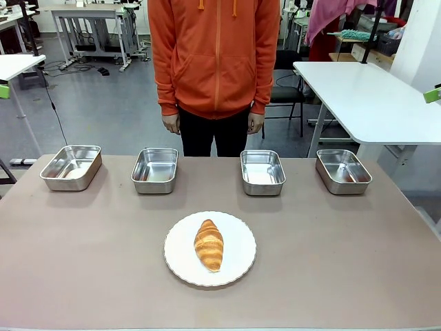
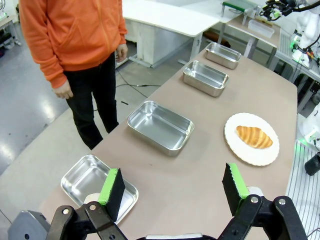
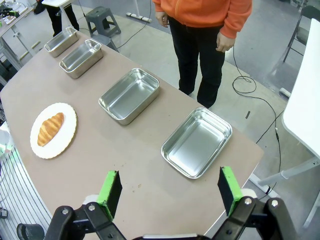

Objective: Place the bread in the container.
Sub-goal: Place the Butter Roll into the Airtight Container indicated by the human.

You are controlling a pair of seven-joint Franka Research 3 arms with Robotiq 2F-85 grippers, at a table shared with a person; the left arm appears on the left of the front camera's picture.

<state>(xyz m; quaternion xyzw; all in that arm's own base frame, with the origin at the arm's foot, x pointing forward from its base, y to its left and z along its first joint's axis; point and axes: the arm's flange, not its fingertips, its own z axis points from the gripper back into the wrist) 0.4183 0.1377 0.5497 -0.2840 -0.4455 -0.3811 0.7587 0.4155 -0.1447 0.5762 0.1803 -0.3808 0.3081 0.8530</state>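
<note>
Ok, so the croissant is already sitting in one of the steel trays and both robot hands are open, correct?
Not quite. The croissant lies on the round white plate, not in any of the steel trays, as the front view shows. The rest holds: the left hand and the right hand are both open.
</note>
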